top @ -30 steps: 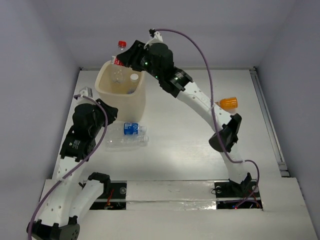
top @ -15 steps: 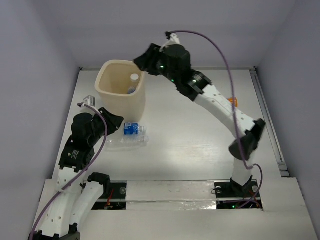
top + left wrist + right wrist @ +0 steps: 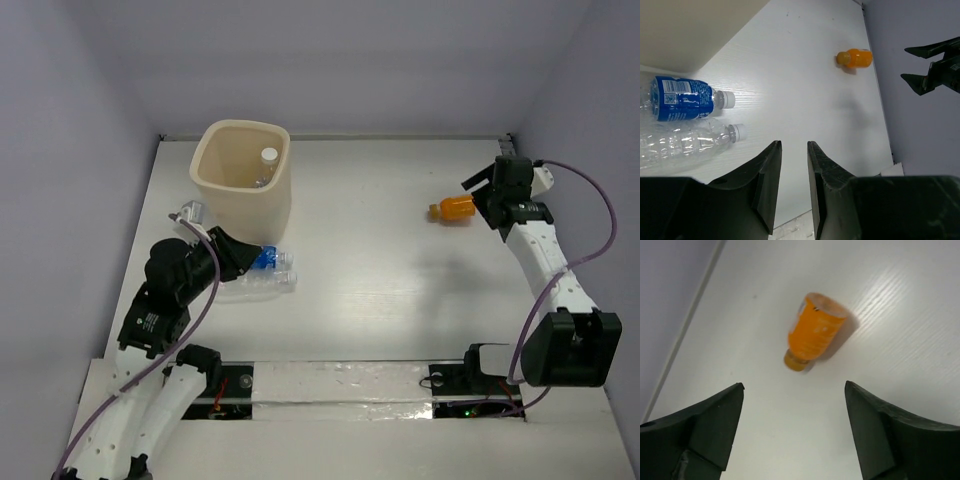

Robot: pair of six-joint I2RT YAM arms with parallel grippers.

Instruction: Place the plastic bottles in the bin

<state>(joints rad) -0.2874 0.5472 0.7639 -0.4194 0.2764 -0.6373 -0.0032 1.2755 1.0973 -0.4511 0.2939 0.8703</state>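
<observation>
Two bottles, the blue bottle (image 3: 680,99) and the clear bottle (image 3: 685,146), lie side by side near the left gripper (image 3: 794,160), whose jaws stand narrowly apart, empty. The bin (image 3: 240,200) sits beyond them, up-left of those jaws. The right gripper (image 3: 793,386) is spread wide; the orange bottle (image 3: 816,330) lies on its side just ahead, untouched.

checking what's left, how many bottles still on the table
3 sure: orange bottle far right; blue-labelled bottle and clear bottle side by side near the bin.
</observation>
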